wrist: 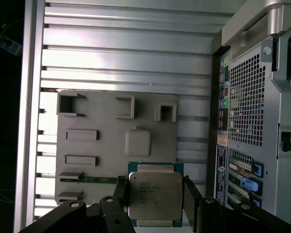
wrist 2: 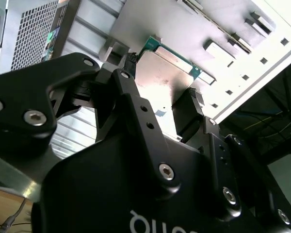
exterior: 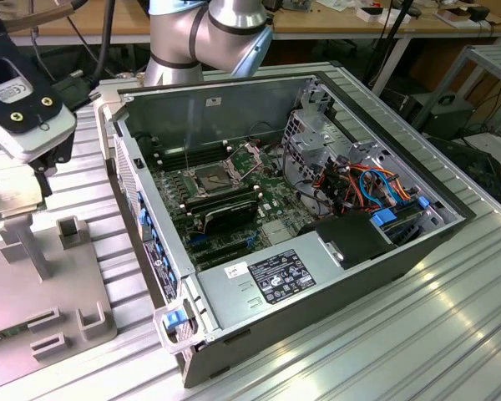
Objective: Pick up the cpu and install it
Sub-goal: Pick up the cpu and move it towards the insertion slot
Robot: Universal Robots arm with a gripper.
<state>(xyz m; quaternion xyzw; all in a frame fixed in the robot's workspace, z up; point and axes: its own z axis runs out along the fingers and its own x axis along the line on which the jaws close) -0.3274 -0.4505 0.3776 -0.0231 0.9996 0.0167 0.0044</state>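
The cpu (wrist: pixel 154 196), a square chip with a silver lid and green edge, sits between my gripper's (wrist: pixel 155 190) two black fingers (wrist: pixel 120 188), which are shut on its opposite sides. It hangs above the grey fixture plate (wrist: pixel 102 145), near a bare square pedestal (wrist: pixel 137 143). In the second wrist view the cpu (wrist 2: pixel 167 73) shows from behind the gripper (wrist 2: pixel 162 81). In the exterior view the gripper (exterior: pixel 15 196) is at the far left, outside the open computer case (exterior: pixel 384 251). The motherboard's cpu socket (exterior: pixel 211 177) lies open inside the case.
The fixture plate (exterior: pixel 33 284) carries raised blocks and slots. The case's perforated rear wall (wrist: pixel 247 97) stands close beside the plate. Inside the case are orange and blue cables (exterior: pixel 363 184), a drive cage (exterior: pixel 317 134) and a power supply (exterior: pixel 275 280). The ribbed aluminium table (exterior: pixel 417 334) surrounds everything.
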